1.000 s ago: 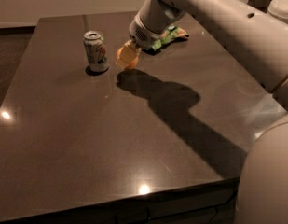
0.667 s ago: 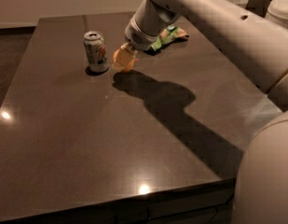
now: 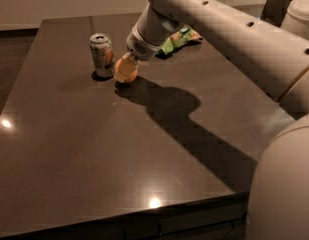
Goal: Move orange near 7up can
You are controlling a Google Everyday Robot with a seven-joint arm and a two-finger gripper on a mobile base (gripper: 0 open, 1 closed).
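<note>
The 7up can (image 3: 101, 54) stands upright at the back left of the dark table (image 3: 94, 154). The orange (image 3: 126, 74) sits at table level just right of the can, close to it. My gripper (image 3: 125, 68) comes down from the upper right and its yellowish fingers (image 3: 125, 64) are opening around the top of the orange. The lower part of the orange shows below the fingers, and its shadow lies on the table right under it.
A green snack bag (image 3: 176, 40) lies behind my arm at the back of the table. My arm's shadow runs across the table's middle to the right. The table's front edge is near the bottom of the view. A white bin (image 3: 274, 6) stands at the far right.
My gripper has moved left and down with the orange, bringing it closer to the can and down to the table surface.
</note>
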